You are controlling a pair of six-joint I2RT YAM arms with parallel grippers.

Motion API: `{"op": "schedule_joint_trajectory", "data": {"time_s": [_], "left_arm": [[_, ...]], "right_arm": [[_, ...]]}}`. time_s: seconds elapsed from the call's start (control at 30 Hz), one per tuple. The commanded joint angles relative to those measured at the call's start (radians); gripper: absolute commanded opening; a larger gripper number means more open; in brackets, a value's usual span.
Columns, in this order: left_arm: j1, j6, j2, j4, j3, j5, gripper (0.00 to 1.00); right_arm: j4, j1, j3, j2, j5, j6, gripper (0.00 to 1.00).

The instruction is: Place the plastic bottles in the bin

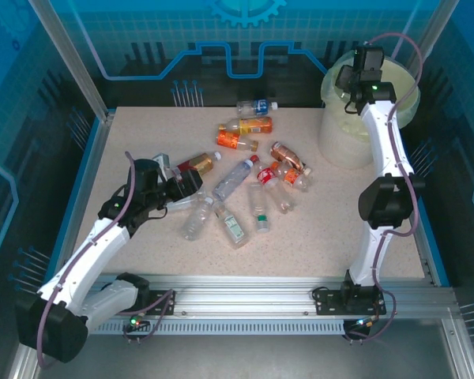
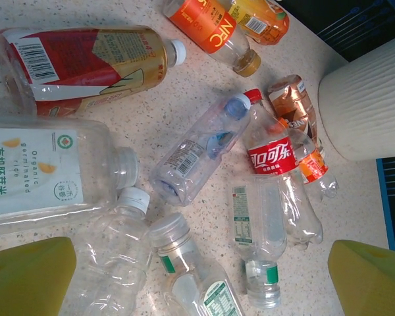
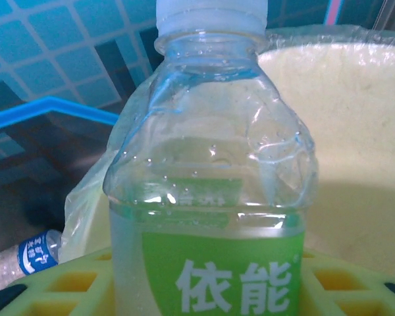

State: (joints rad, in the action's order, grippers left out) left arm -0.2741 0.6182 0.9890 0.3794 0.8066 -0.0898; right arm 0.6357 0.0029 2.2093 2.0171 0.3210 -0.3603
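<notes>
The tabletop (image 1: 142, 134) is beige with fine dark speckles. The bin (image 2: 368, 99) is pale cream and ribbed, its bag (image 3: 85, 197) translucent yellow. The green-labelled bottle (image 3: 210, 197) is clear, with white characters and a white cap. Nearest the bin, a crumpled bottle (image 2: 291, 102) is coppery brown; the cola bottle (image 2: 273, 158) beside it wears red with white script. The left fingers (image 2: 26, 276) are yellow.

- Speckled beige tabletop (image 1: 142, 150) directly under the left fingers (image 2: 26, 280), matte and evenly lit, with only soft shadows.
- Blue trim (image 1: 92, 158) along its edge, out to the left of those fingers.
- Translucent blue wall panels (image 1: 142, 39) beyond the right fingers (image 3: 66, 286), printed with a pale grid and a bright angular line.
- Pale gear emblem (image 1: 249, 9) high on the back panel.
- Silver aluminium posts (image 1: 71, 59) at the corners.
- Slotted rail (image 1: 245, 296) well behind both sets of fingers.
</notes>
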Motion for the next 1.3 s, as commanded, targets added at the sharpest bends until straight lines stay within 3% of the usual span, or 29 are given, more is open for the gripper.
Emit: {"op": "schedule_joint_trajectory", "data": {"time_s": [0.0,0.4,0.6,0.83,0.97,1.27], "left_arm": [[-0.002,-0.021,-0.009,0.019,-0.015,0.013,0.99],[-0.004,-0.035,0.033,0.044,-0.032,-0.086,0.99],[-0.004,-0.037,0.029,0.073,-0.067,-0.105,0.99],[-0.004,-0.041,0.028,0.097,-0.116,-0.116,0.99],[-0.004,-0.040,0.028,0.099,-0.139,-0.116,0.99],[-0.005,-0.055,0.035,0.089,-0.190,-0.135,0.99]], "right_arm": [[0.055,-0.011,0.017,0.000,-0.125,0.012,0.52],[0.081,-0.021,-0.011,0.022,-0.442,0.039,0.58],[0.057,-0.020,-0.013,0.053,-0.537,0.036,0.62],[0.045,-0.021,-0.013,0.063,-0.574,0.026,0.66],[0.047,-0.024,-0.010,0.053,-0.565,0.017,0.74],[0.059,-0.028,-0.029,-0.046,-0.553,0.022,0.77]]}}
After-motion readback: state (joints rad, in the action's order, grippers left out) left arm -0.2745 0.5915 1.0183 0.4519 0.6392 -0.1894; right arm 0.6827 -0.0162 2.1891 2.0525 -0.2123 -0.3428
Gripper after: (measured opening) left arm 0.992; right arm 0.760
